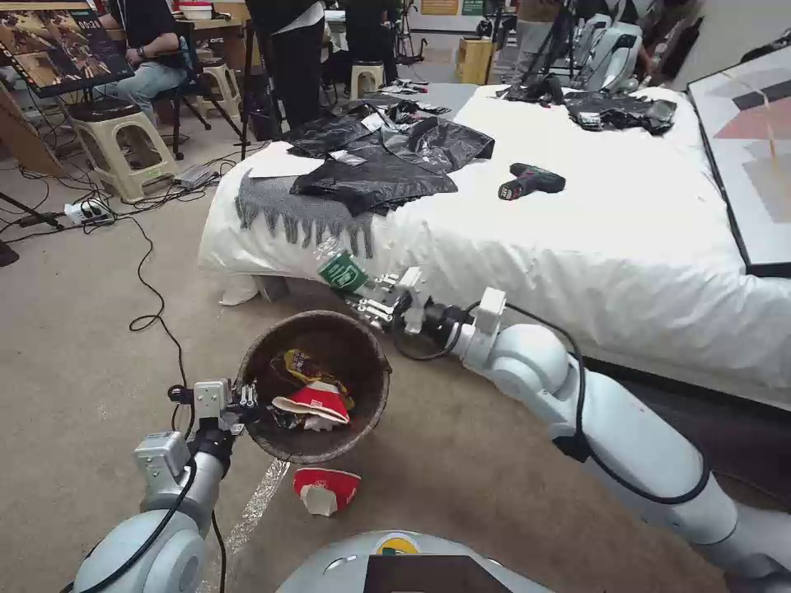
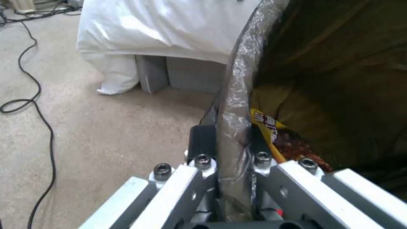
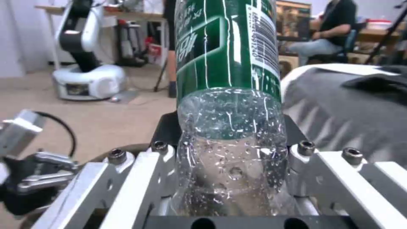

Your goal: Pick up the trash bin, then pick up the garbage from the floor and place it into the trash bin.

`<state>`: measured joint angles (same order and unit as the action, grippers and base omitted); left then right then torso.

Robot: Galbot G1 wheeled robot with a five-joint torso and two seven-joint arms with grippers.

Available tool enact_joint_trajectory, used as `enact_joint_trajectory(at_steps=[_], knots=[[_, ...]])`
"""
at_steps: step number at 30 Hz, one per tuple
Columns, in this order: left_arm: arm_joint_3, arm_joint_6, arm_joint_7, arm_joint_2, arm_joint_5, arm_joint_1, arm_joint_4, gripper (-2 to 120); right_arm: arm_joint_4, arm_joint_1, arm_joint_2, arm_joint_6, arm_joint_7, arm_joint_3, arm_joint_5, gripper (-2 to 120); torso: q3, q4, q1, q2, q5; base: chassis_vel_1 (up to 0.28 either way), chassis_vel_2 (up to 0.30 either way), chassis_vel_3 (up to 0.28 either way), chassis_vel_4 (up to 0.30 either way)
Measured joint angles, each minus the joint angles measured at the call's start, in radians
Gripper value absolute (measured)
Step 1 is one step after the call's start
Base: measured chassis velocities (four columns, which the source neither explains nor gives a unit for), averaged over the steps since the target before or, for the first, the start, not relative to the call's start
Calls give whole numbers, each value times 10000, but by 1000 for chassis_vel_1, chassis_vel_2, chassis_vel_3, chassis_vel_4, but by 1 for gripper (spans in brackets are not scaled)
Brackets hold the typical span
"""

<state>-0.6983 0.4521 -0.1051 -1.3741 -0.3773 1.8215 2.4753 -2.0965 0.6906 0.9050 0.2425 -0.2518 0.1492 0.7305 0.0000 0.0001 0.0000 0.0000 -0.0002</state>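
The trash bin (image 1: 329, 445), lined with a dark bag, hangs off the floor with my left gripper (image 1: 239, 405) shut on its near-left rim (image 2: 235, 105). Inside lie a yellow wrapper (image 1: 303, 363) and a crushed red-and-white cup (image 1: 317, 401). My right gripper (image 1: 372, 298) is shut on a clear bottle with a green label (image 1: 339, 268), held just above the bin's far rim. The bottle (image 3: 231, 95) stands between the fingers in the right wrist view. Another crushed red-and-white cup (image 1: 326, 489) lies on the carpet close in front of me.
A bed with a white cover (image 1: 593, 239) stands right behind the bin, carrying black plastic sheets (image 1: 379, 165), a grey fringed cloth (image 1: 288, 206) and a drill (image 1: 531, 181). Black cables (image 1: 152, 296) run over the carpet at left. Stools and people are at the back.
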Motion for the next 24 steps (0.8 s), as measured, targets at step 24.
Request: enact_joint_trajectory(at_steps=[24], knots=[[12,-5,77,-1,2,-70,-24,0,81,-180,147,-12,308,1789,-680,51,0,-1,0,0,1,0,0,0,0]])
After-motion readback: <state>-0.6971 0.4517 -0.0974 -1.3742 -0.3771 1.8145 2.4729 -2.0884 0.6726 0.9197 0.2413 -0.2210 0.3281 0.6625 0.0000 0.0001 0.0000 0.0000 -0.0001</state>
